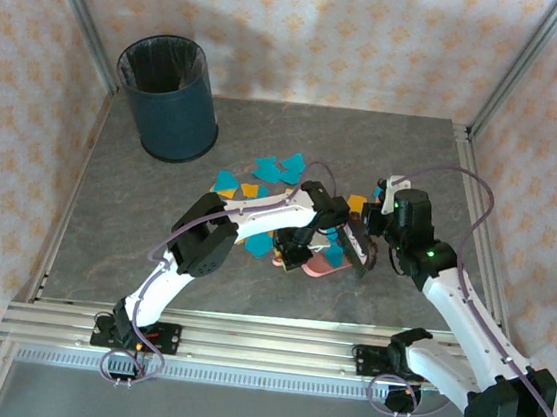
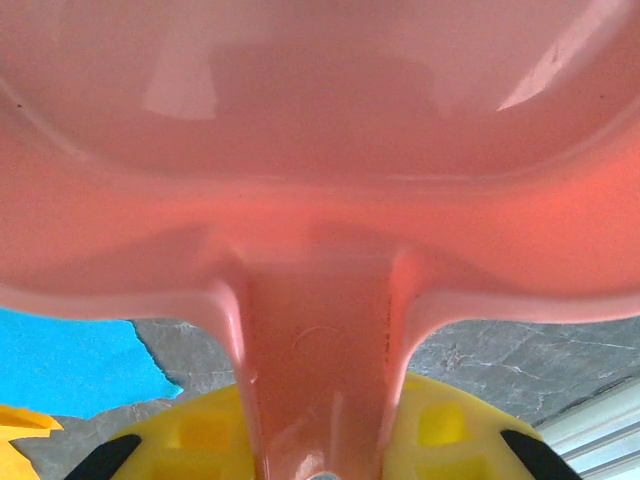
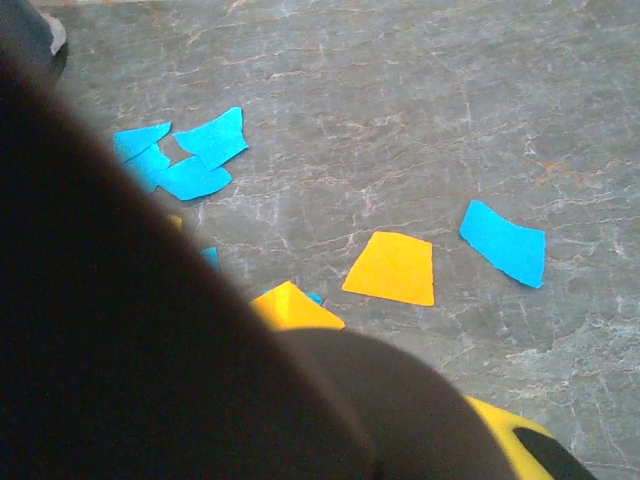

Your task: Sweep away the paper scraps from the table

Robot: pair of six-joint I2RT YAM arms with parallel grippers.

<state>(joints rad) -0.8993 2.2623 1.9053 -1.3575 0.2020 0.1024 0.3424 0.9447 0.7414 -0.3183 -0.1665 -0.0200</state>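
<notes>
Teal-blue and orange paper scraps (image 1: pixel 275 171) lie on the dark grey table (image 1: pixel 124 241), mostly in the middle just beyond both grippers. My left gripper (image 1: pixel 299 249) is shut on the handle of a pink dustpan (image 1: pixel 324 265). In the left wrist view the handle (image 2: pixel 320 370) runs between my yellow fingers (image 2: pixel 200 432), with a blue scrap (image 2: pixel 70 362) at the left. My right gripper (image 1: pixel 363 242) is shut on a dark brush (image 3: pixel 150 330) that hides most of its jaws. Ahead of it lie an orange scrap (image 3: pixel 392 268) and a blue scrap (image 3: pixel 505 243).
A dark blue round bin (image 1: pixel 170 101) with a liner stands at the table's far left corner. Aluminium rails (image 1: pixel 243 345) edge the table, and patterned walls close it in. The two grippers sit close together at the table's centre.
</notes>
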